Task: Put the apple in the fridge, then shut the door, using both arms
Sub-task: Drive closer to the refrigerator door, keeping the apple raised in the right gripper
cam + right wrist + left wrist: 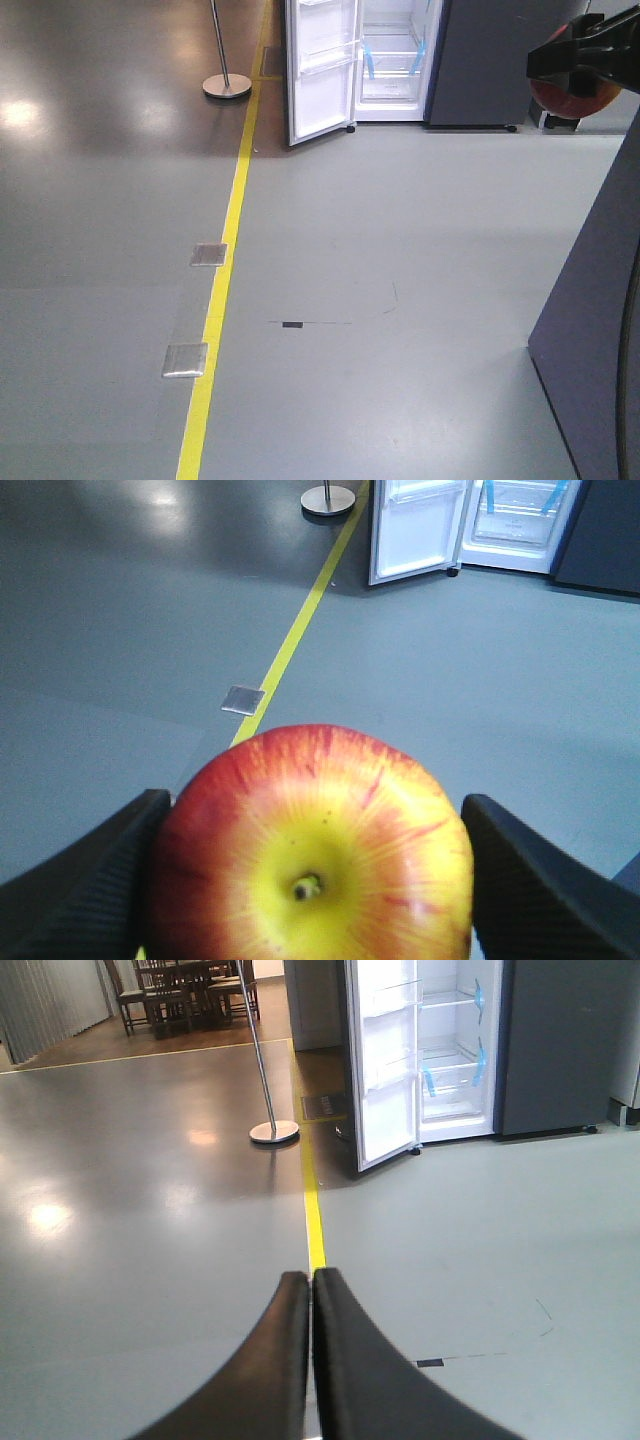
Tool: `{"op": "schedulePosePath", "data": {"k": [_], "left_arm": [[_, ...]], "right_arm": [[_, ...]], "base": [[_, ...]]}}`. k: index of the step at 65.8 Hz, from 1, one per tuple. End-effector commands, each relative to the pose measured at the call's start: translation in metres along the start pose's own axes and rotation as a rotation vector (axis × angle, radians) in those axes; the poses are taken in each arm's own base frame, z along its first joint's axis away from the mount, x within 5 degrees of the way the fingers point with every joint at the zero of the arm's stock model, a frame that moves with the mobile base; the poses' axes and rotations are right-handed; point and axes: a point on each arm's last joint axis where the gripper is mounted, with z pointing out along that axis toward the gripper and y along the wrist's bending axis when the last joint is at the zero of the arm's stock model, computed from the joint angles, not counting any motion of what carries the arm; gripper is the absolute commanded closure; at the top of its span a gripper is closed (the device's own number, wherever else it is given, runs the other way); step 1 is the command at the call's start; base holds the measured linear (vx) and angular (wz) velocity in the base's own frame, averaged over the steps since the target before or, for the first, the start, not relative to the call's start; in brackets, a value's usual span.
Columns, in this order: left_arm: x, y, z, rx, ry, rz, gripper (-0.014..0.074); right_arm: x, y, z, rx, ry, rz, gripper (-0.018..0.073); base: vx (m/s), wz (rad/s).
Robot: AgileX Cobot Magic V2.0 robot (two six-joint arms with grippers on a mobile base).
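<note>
Right fingers, pose: the black ribbed right fingers [85, 880] are spread wide and level, one at each side of the wrist view, and point out over the grey floor [450, 680] towards the fridge
Right fingers, state: clamped on a small round red apple with yellow patches [310, 850], one finger pressed to each flank, stem end facing the camera
Apple, place: held in the air, well apart from the tall dark grey fridge with white interior [520, 515], not inside it
Left fingers, pose: the long pointed black left fingers [270, 1370] reach forward low over the floor, tips aimed along the yellow floor line [315, 1225]
Left fingers, state: pressed together along their length, with nothing between them
Door: the tall fridge door with white inner lining [385, 1060] stands swung open at the left of the compartment
Front view alone: the right fingers sit high at the upper right edge with a red part of the apple under them, probably the same grip, though the fingers hide part of the apple; two square metal floor plates [208, 254] lie beside the yellow line, and a dark grey panel [590, 330] fills the right edge
Left wrist view alone: the left fingers themselves, and dark wooden chairs [160, 990] far behind
Right wrist view alone: the apple's stem and red-streaked yellow skin
</note>
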Motion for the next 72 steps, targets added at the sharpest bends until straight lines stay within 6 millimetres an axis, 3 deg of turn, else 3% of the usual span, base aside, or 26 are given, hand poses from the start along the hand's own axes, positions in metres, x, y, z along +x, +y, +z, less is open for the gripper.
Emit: {"op": "schedulePosePath", "data": {"k": [1,72], "left_arm": [[-0.0019,-0.0007,0.0005,0.006,-0.064,-0.007,0.0603],[-0.0019,-0.0007,0.0005,0.006,-0.064,-0.007,0.0603]], "right_arm": [[-0.0178,0.0030,-0.0189,0.020,-0.129,-0.006,0.0387],[-0.0178,0.0030,-0.0189,0.020,-0.129,-0.006,0.0387]], "base": [[0.24,-0.02],[0.24,0.01]]}}
